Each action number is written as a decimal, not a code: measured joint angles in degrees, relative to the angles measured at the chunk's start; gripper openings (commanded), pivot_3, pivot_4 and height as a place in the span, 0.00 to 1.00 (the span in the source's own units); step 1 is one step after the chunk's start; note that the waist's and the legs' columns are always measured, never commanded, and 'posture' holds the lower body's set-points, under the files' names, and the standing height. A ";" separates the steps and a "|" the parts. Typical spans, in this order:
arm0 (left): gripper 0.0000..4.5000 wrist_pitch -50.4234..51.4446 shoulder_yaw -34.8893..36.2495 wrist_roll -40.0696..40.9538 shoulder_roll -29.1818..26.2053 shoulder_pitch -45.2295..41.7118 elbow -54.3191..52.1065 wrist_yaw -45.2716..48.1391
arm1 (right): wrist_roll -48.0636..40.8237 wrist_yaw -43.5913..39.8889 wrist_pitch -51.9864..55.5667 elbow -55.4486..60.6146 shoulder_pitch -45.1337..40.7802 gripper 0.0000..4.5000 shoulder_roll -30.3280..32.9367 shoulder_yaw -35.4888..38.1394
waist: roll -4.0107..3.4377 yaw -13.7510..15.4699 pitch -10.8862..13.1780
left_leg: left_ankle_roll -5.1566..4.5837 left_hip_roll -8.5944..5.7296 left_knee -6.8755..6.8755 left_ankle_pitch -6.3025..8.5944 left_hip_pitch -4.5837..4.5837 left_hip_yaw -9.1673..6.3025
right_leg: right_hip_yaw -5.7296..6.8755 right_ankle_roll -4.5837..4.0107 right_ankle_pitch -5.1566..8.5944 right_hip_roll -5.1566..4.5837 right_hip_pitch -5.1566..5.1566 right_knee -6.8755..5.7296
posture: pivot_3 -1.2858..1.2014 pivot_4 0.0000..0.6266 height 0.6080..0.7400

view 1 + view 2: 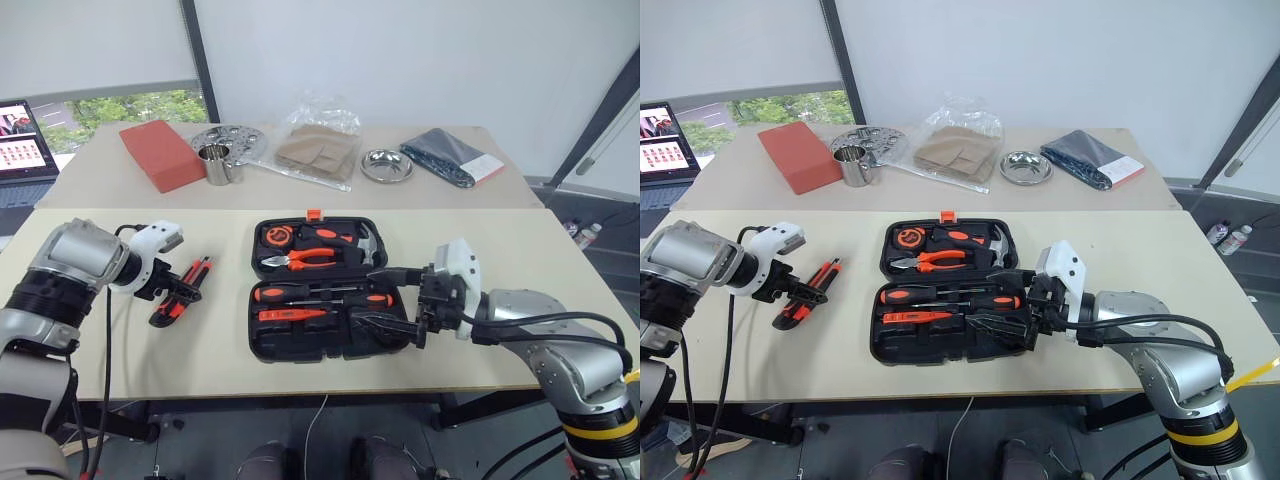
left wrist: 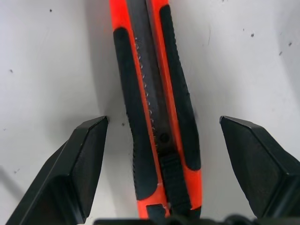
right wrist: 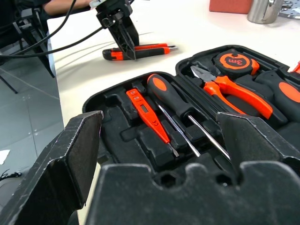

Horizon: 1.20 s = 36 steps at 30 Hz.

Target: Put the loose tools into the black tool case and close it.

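Note:
The black tool case [image 1: 258, 345] lies open in the middle of the near table. Two orange-and-black screwdrivers [image 1: 320, 291] and a slim orange tester [image 1: 292, 314] sit in its front half. To its left, an orange-and-black utility knife [image 1: 182, 288] lies loose on the table. My left gripper [image 1: 168, 292] points down over the knife, open, with its fingers either side of the knife [image 2: 159, 131] and clear of it. At the case's right front edge my right gripper [image 1: 390, 300] stands open, facing the recesses [image 3: 154, 140], with nothing held.
The case's rear half holds pliers [image 1: 300, 260], a hammer [image 1: 345, 238] and a tape measure [image 1: 276, 236]. On the far table are a red block [image 1: 160, 153], a metal cup [image 1: 220, 165], a plastic bag [image 1: 318, 150], a steel bowl [image 1: 387, 165] and a dark packet [image 1: 452, 157]. A laptop [image 1: 22, 140] stands far left.

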<state>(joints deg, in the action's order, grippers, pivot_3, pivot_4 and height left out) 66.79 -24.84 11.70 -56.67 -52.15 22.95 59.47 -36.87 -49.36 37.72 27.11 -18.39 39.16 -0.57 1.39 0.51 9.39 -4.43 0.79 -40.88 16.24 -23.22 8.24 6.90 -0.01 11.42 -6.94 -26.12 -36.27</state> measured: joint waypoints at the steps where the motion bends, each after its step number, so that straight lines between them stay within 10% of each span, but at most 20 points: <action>1: 0.59 -1.08 0.03 -0.77 -0.20 0.55 -0.20 0.02 | -0.01 0.01 0.00 0.04 0.00 1.00 0.00 0.00 | -0.01 -0.01 0.00 | 0.00 0.00 0.00 0.00 0.03 0.00 | -0.01 -0.01 0.00 0.00 0.01 -0.01 | 0.52 0.24 0.95; 5: 0.35 -4.55 0.36 -2.63 -0.26 1.26 0.37 0.43 | -0.03 0.00 0.00 0.07 -0.04 1.00 0.00 0.00 | -0.02 0.00 -0.01 | 0.00 0.00 -0.01 0.00 0.04 0.01 | -0.02 -0.03 -0.02 0.00 0.02 -0.04 | 0.52 0.24 0.95; 13: 0.35 -20.88 2.96 -1.89 -1.23 0.32 2.43 12.67 | -3.73 -1.11 3.74 2.52 2.91 1.00 4.12 2.89 | 0.14 0.36 0.08 | -0.10 0.04 -0.41 0.04 -0.32 -0.13 | 0.14 -0.31 -0.16 -0.07 -0.15 -0.30 | 0.52 0.24 0.95; 18: 0.35 -29.09 7.41 9.19 -3.16 -0.49 -14.12 30.96 | -4.99 -0.38 4.25 6.28 7.47 1.00 6.07 5.49 | 0.12 0.25 0.08 | -0.44 -0.02 -0.78 0.25 -0.47 -0.18 | 0.10 -0.19 -0.11 -0.32 -0.08 -0.34 | 0.52 0.24 0.95; 36: 0.35 -28.19 -10.06 -0.29 15.48 -3.97 -16.46 30.88 | -7.30 8.82 5.19 14.33 15.78 1.00 6.02 10.57 | 0.12 0.29 0.07 | -0.53 -0.04 -0.99 0.24 -0.42 -0.15 | -0.07 0.16 -0.04 -0.11 0.01 -0.42 | 0.52 0.24 0.95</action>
<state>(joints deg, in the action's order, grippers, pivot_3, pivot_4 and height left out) 38.60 -34.91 11.41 -41.20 -56.12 6.49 90.35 -44.18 -40.55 42.91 41.43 -2.62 45.18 9.99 1.51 0.80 9.46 -4.96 0.75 -41.87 16.48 -23.64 8.09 6.83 0.15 11.37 -7.05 -26.11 -36.69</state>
